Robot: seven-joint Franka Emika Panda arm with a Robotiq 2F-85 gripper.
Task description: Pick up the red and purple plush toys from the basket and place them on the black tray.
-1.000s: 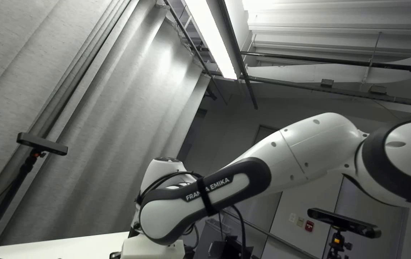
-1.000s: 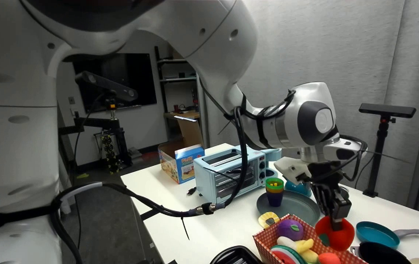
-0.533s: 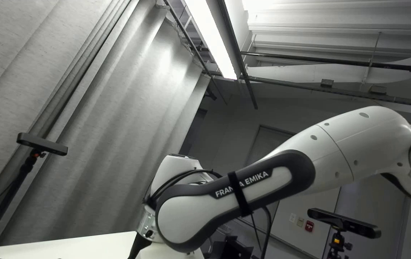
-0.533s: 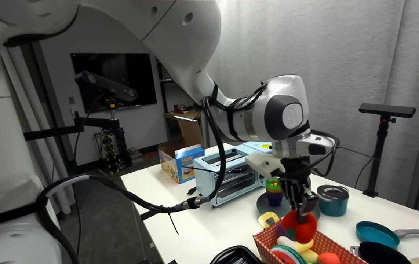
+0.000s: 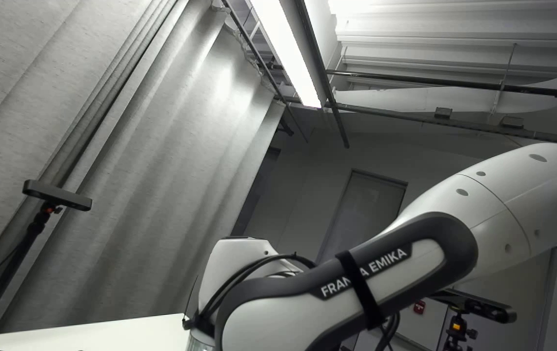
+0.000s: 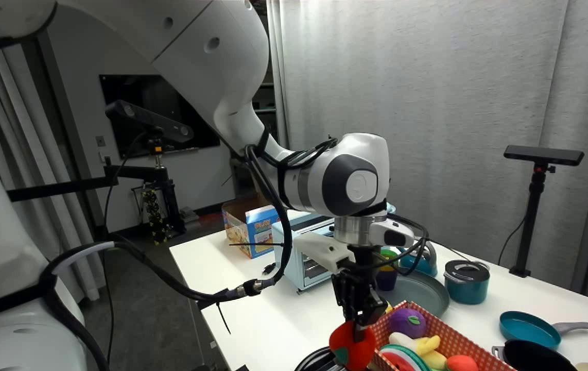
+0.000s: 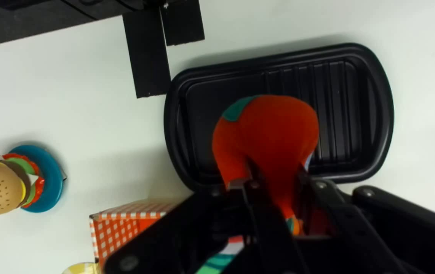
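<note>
White table, grey curtain behind. Hand, one: clenched on the red toy, which hangs over the black tray; contact unclear. Purple toy, one: in the checked basket just beside. Possible faults: releasing too high, so the round red toy rolls over the rim; or coming down off-centre, catching the basket's edge.

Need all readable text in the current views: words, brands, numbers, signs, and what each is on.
"FRAN…A EMIKA": arm; a strap covers the gap.
"PLAY": box; its remaining print is too small and blurred to read.
Red wall fixture: any marking too small to read.
</note>
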